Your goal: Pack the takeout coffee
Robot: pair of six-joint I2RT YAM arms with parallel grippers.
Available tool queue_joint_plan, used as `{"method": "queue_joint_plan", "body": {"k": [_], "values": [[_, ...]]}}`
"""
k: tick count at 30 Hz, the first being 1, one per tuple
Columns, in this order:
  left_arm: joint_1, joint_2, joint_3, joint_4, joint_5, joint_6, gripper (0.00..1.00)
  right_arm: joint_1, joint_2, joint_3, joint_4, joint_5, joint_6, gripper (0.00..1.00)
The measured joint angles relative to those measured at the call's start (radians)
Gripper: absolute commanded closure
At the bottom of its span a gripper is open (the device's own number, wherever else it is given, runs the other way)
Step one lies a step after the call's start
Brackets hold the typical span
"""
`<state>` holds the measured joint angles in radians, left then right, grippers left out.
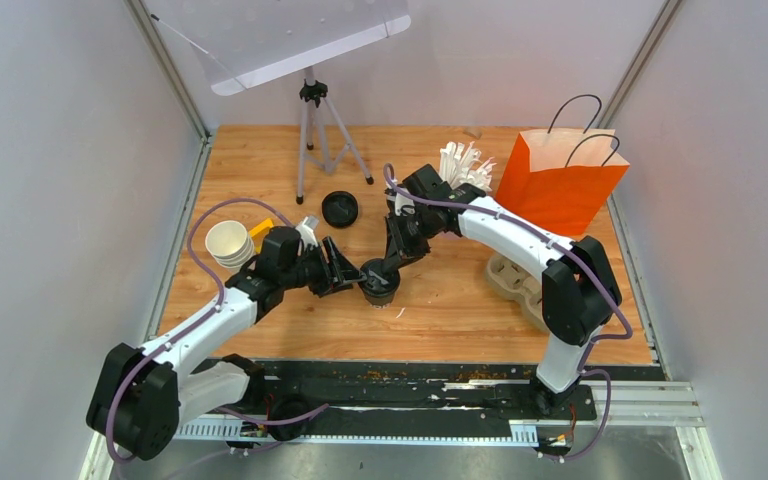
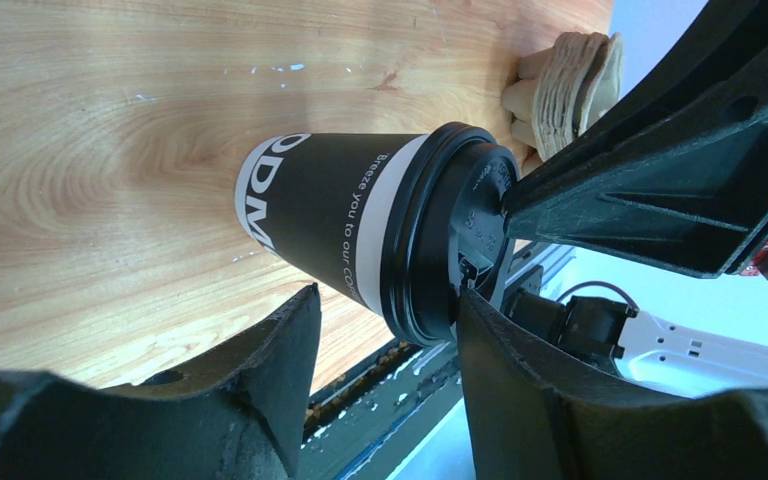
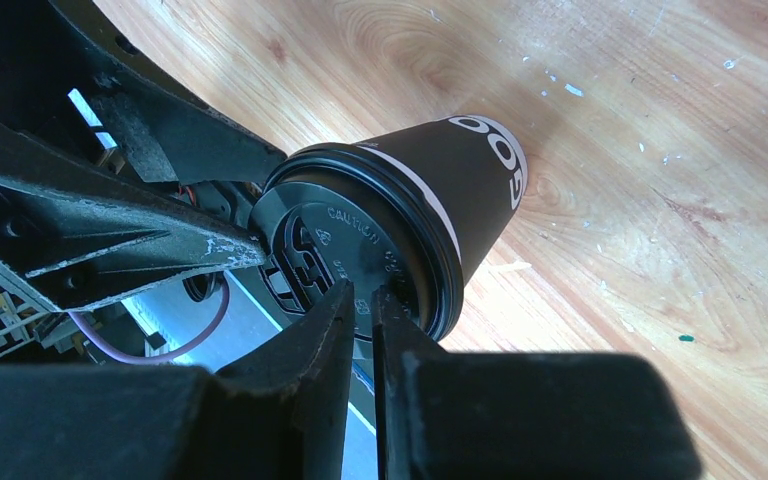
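Seating the lid [image 3: 325, 245] seems the step: right gripper [image 3: 370, 295], almost shut, empty, presses it onto the cup [image 2: 330, 220] mid desk [image 1: 460, 310], left gripper [image 2: 385, 300] open beside it; next, a firm clamp.

Your two arms look alike. The left arm [image 1: 200, 330] and the right arm [image 1: 505, 228] both have smooth white links between thick black joint housings. A thin lilac cable [image 1: 190, 245] runs along each arm in loose loops. The left fingers [image 2: 260, 390] are matte black plastic with ribs and pale scratches near one tip. The right fingers [image 3: 310, 360] are also plain black.
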<state>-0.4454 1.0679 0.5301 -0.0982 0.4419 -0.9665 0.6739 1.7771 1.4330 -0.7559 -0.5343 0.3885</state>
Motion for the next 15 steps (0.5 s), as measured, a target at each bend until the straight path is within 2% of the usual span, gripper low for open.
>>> {"method": "queue_joint_plan", "body": {"k": [8, 15], "values": [[0.000, 0.004, 0.000, 0.016, 0.004, 0.003, 0.54, 0.000, 0.000, -0.004, 0.006, -0.001, 0.000, 0.86], [-0.007, 0.011, 0.021, -0.006, -0.006, 0.020, 0.59, 0.000, 0.000, -0.013, 0.017, -0.009, 0.000, 0.85]]}}
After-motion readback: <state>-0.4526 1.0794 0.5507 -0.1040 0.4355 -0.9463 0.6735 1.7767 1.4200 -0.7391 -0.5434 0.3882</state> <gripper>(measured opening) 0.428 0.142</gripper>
